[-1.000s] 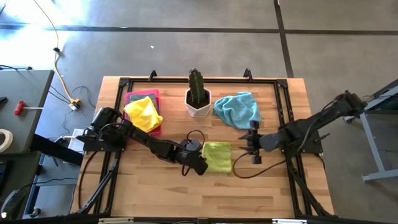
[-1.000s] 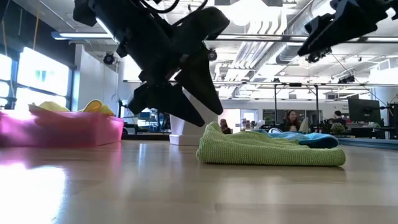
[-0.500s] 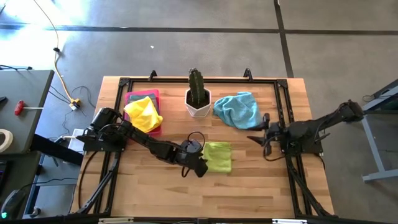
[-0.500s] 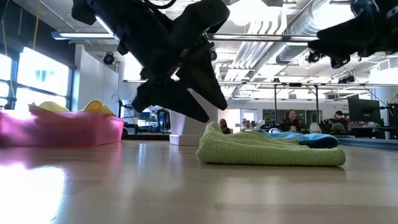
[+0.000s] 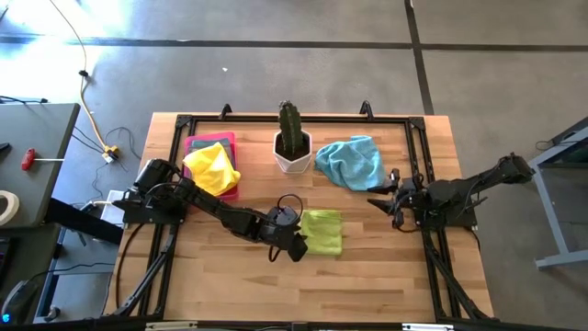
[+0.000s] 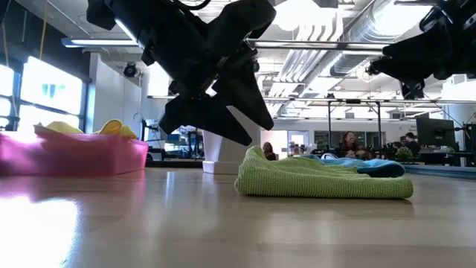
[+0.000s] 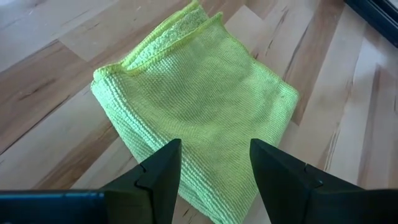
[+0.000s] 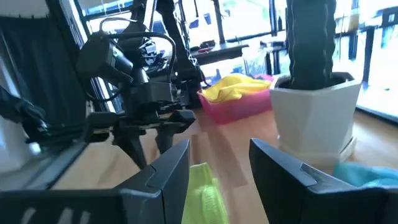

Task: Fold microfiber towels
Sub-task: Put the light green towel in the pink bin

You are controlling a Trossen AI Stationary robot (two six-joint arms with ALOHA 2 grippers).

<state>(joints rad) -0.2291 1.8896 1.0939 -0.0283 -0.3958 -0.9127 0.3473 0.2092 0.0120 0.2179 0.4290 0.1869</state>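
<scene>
- Directly over the near-left corner of the folded lime green towel [image 5: 322, 232], the left gripper [image 5: 296, 248] hangs clear of the cloth, its two fingers [image 7: 158, 171] spread apart with nothing between them.
- Just beyond those fingers the lime green towel lies flat on the wooden table [image 5: 230, 285], folded into a compact rectangle.
- Farther back from the left gripper stands a white pot with a cactus [image 5: 292, 140].
- Beside that pot, a pink tray [image 5: 196, 144] holds a crumpled yellow towel [image 5: 212, 167] over a grey one.
- Across the table, the right gripper [image 5: 393, 195] hovers above the surface, fingers apart and empty, well away from the green towel.
- Close by the right gripper, towards the cactus, a light blue towel [image 5: 352, 161] lies crumpled and unfolded.
</scene>
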